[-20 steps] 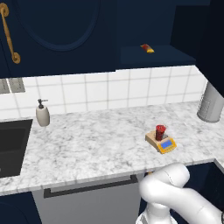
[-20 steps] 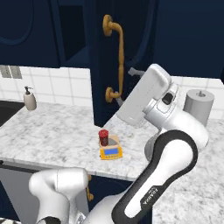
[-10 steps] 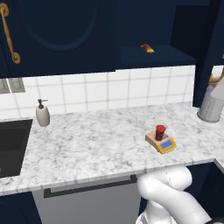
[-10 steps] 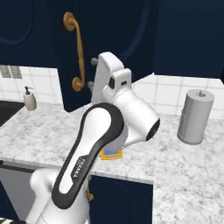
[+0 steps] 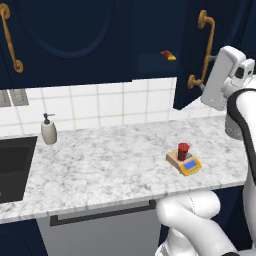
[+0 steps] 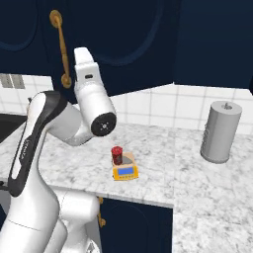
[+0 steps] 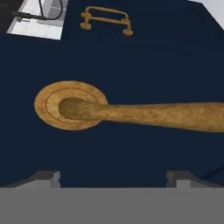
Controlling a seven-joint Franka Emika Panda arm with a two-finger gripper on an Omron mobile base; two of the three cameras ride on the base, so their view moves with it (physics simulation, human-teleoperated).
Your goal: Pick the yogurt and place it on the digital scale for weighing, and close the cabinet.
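On worktop (image 5: pixel 100 165): yogurt (image 5: pixel 183 151) upright on digital scale (image 5: pixel 184 163) | cabinet (image 5: pixel 210 50) door ajar | gripper (image 7: pixel 112 177) jaws apart at brass handle (image 7: pixel 144 114).

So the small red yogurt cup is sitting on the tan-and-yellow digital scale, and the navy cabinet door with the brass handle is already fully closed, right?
Not quite. The small red yogurt cup does sit on the tan-and-yellow digital scale, but the navy cabinet door is not fully closed. The left base view shows it standing ajar, the inner shelf in sight, with the hand open at the curved brass handle.
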